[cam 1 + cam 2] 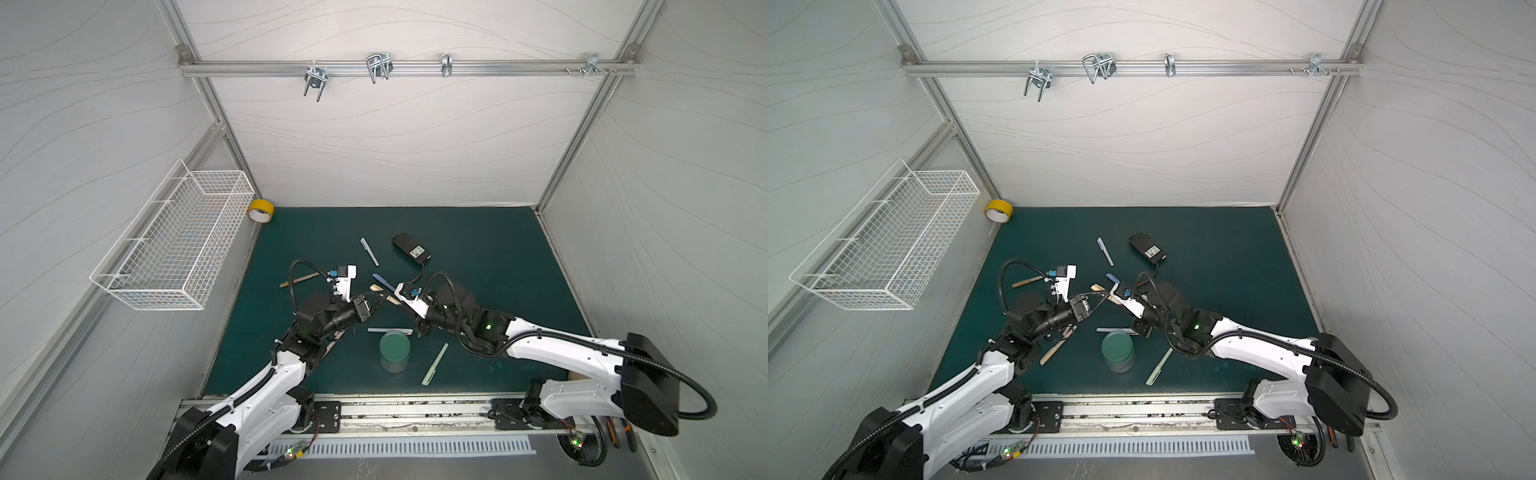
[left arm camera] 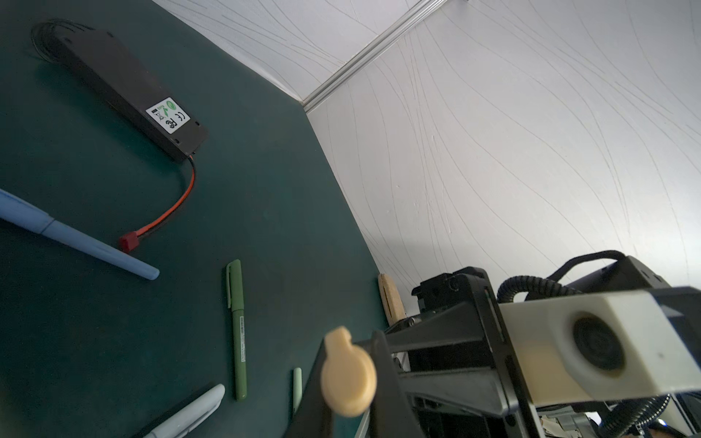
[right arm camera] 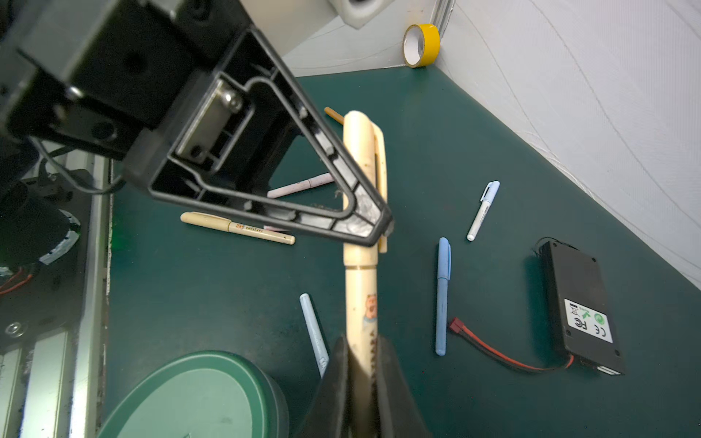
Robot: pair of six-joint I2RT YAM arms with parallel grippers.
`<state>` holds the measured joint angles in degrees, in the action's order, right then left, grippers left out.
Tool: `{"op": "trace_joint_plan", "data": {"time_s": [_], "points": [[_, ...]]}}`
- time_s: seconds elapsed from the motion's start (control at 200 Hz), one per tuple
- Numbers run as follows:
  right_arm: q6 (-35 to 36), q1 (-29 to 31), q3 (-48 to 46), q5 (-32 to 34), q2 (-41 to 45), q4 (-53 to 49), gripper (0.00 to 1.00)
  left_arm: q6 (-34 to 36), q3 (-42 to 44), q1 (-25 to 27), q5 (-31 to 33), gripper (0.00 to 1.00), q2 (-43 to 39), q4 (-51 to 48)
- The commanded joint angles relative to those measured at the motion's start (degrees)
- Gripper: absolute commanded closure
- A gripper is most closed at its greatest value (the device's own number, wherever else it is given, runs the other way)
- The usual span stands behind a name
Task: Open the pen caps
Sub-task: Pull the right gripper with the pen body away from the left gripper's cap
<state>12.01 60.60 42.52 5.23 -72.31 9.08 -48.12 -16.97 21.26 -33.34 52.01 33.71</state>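
While left gripper (image 3: 373,227) pinches the tan pen cap (image 3: 358,151), right gripper (image 3: 362,375) is clamped on the tan pen (image 3: 360,295) barrel, cap seated, above green mat (image 3: 493,151); white walls (image 3: 607,76) around.

Tin (image 1: 395,348) before battery pack (image 1: 410,248) (pens (image 1: 383,282) between)

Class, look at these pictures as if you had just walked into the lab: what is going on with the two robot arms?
Both arms hold one tan pen in the air between them. The right gripper is shut on its barrel, and the left gripper is shut on its cap. The cap is not yet off; it sits against the barrel. Other pens, such as a blue pen and a green pen, lie on the dark green mat.
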Motion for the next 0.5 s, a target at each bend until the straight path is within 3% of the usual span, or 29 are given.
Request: {"op": "trace_joint_plan", "data": {"time_s": [0.0, 0.105, 0.205, 0.38, 0.495], "points": [[1.6, 1.4, -3.6, 18.8, 0.3, -12.9, 1.0, -0.4, 0.1, -6.3, 15.7, 1.0, -1.1, 6.7], [5.5, 5.5, -4.3, 30.5, -1.2, -8.6, 1.0, -1.3, 0.5, -7.1, 16.0, 1.0, -1.8, 6.5], [7.8, 7.1, -4.9, 35.4, -1.9, -5.7, 1.0, -1.5, 0.6, -7.5, 16.9, 1.0, -2.7, 5.1], [9.2, 7.6, -5.0, 36.3, -1.4, -6.2, 1.0, -1.5, 0.6, -7.6, 17.6, 1.0, -3.5, 4.0], [7.2, 6.6, -5.4, 30.6, 0.1, -7.5, 1.0, -1.2, 0.4, -7.6, 17.4, 1.0, -3.3, 3.8]]}}
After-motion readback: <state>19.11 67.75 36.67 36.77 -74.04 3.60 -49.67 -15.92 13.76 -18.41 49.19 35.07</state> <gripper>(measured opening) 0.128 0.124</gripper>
